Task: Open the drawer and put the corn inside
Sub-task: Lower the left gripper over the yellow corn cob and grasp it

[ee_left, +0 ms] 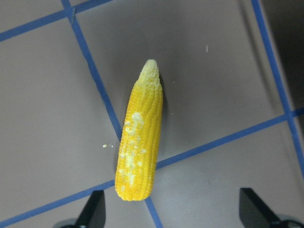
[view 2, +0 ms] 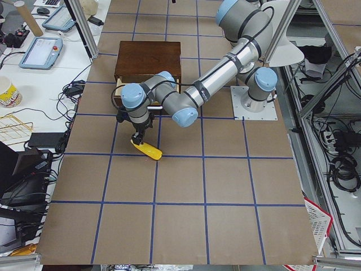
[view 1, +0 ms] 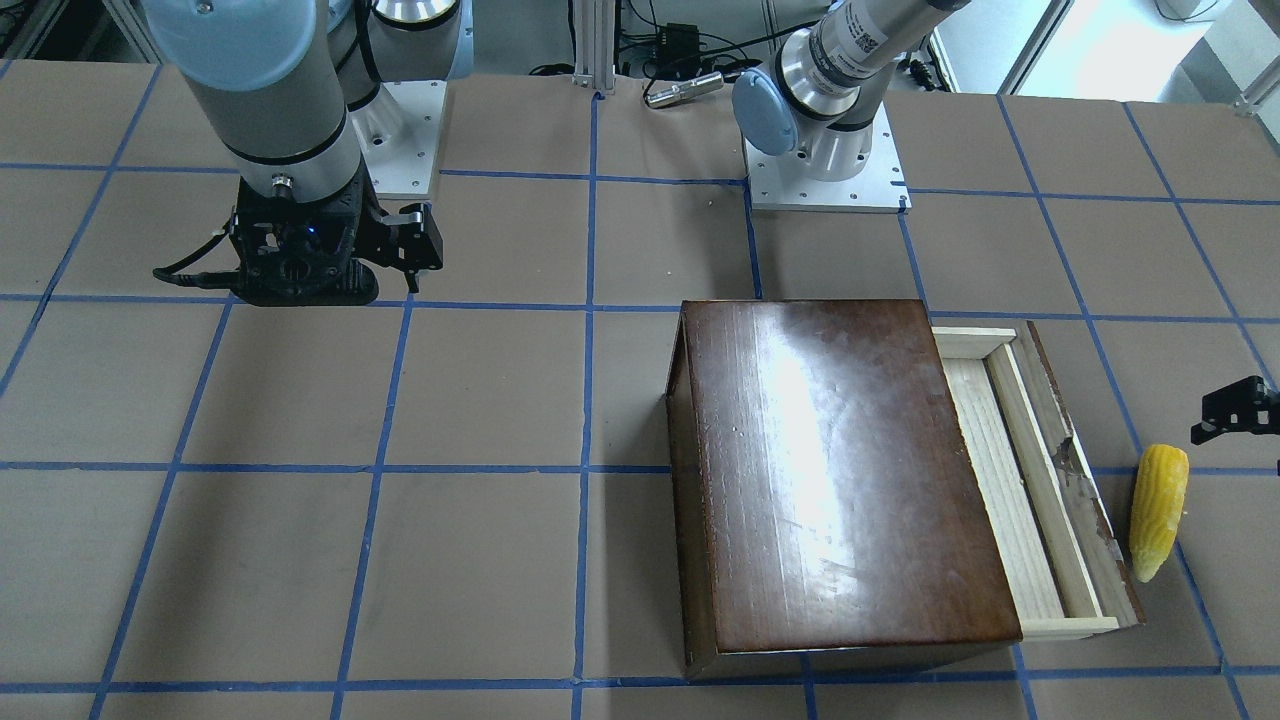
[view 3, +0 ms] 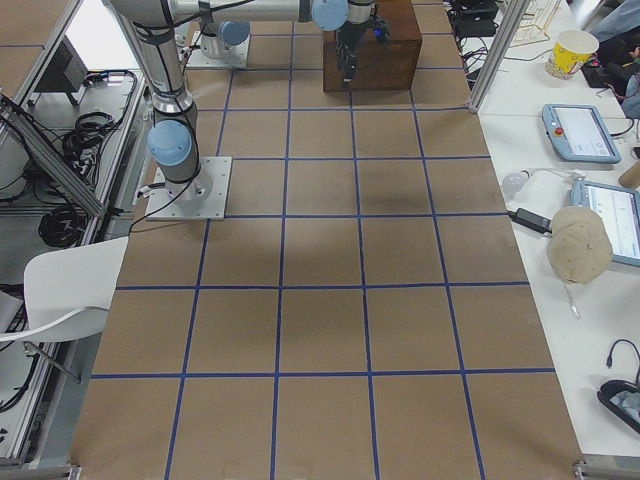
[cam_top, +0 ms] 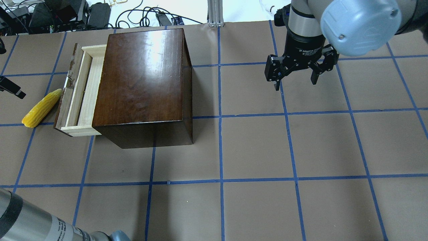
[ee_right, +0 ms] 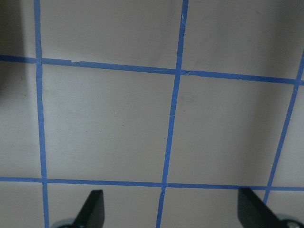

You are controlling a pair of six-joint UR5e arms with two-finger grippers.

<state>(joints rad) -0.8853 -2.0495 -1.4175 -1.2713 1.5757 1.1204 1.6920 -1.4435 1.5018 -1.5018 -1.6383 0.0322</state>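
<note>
The dark-brown cabinet (cam_top: 143, 83) stands on the table, also in the front-facing view (view 1: 840, 470). Its drawer (cam_top: 82, 90) is pulled partly out, with the pale-wood tray showing and nothing in it. The yellow corn (cam_top: 41, 107) lies on the table just outside the drawer's front panel, apart from it (view 1: 1158, 510). My left gripper (ee_left: 173, 213) is open and hovers above the corn's (ee_left: 140, 137) blunt end, with a finger on either side. My right gripper (cam_top: 296, 78) is open and empty, over bare table far from the cabinet.
The table is brown paper with a blue tape grid. The arm bases (view 1: 825, 150) (view 1: 400, 130) are bolted at the robot's side. Cables and power bricks (cam_top: 67, 15) lie behind the cabinet. Desks with tablets (view 3: 580, 130) and a cup (view 3: 570, 50) flank the table.
</note>
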